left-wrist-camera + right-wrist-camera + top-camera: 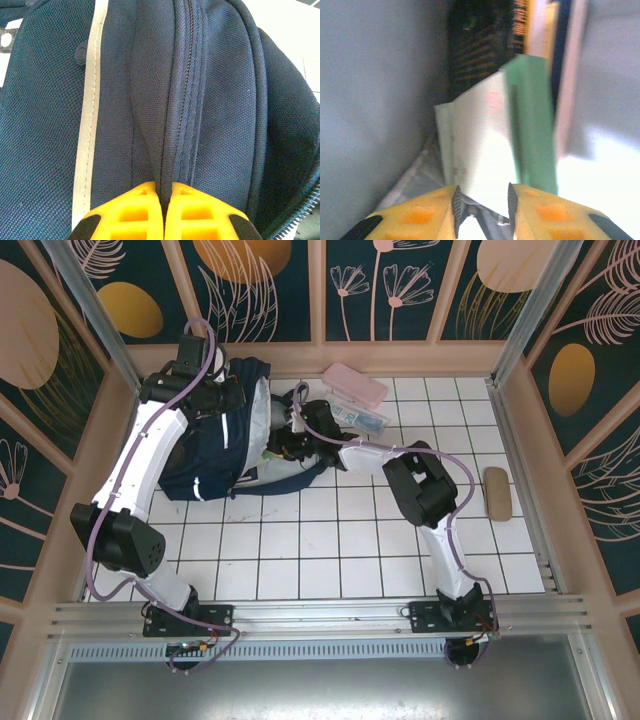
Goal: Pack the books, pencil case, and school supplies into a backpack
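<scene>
**Packing the backpack (215, 455): books (520, 75) in, the rest waiting**

The backpack lay at the far left of the counter (350, 540), its mouth turned toward the middle. The left hand (163, 187) was clenched on a fold of navy fabric beside the zip seam (182, 100), apparently holding the opening steady. At the mouth, the right hand (482, 192) stood with its jaws parted and nothing between them. Just ahead of it the pale green book (532, 130) stood on edge inside, beside a dark brown book (475, 50).

The book step looked all but finished. The pencil case (355, 385) lay on the counter just beyond the backpack, touching the clear packet (360, 418). The tan roll (497, 493) lay well apart at the right. The next move probably called for backing the right hand out and reaching for the pencil case.
</scene>
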Available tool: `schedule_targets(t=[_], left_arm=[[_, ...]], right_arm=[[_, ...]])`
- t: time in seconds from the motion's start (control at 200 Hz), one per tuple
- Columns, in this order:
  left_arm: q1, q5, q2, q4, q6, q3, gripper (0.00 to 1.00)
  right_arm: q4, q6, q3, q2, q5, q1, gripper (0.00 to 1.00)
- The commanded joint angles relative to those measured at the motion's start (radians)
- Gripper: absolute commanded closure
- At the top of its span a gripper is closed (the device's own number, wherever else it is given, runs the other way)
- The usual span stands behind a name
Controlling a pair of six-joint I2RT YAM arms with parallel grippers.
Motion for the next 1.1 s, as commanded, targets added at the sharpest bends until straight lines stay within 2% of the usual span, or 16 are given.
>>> schedule_targets(t=[0.0, 0.31, 0.59, 0.765, 0.885, 0.996, 1.096], left_arm=[[0.004, 0.027, -0.072, 0.131, -0.009, 0.014, 1.0], [0.003, 0.031, -0.077, 0.138, -0.012, 0.001, 1.0], [0.003, 0.045, -0.075, 0.149, -0.019, -0.009, 1.0], [0.004, 0.053, -0.072, 0.157, -0.025, -0.018, 1.0], [0.004, 0.05, -0.072, 0.156, -0.021, -0.022, 1.0], [0.003, 0.046, -0.076, 0.157, -0.015, -0.034, 1.0], [0.004, 0.055, -0.081, 0.165, -0.015, -0.056, 1.0]], right_arm=[[-0.032, -0.061, -0.001, -0.039, 0.06, -0.011, 0.64], [-0.073, -0.064, 0.083, 0.067, 0.005, 0.008, 0.63], [-0.081, -0.036, 0.162, 0.12, -0.029, 0.064, 0.81], [-0.075, -0.008, 0.218, 0.142, -0.054, 0.102, 0.82], [-0.093, -0.014, 0.222, 0.135, -0.054, 0.104, 0.8], [-0.097, -0.03, 0.155, 0.075, -0.024, 0.087, 0.68], [-0.098, -0.051, 0.082, -0.002, 0.0, 0.063, 0.64]])
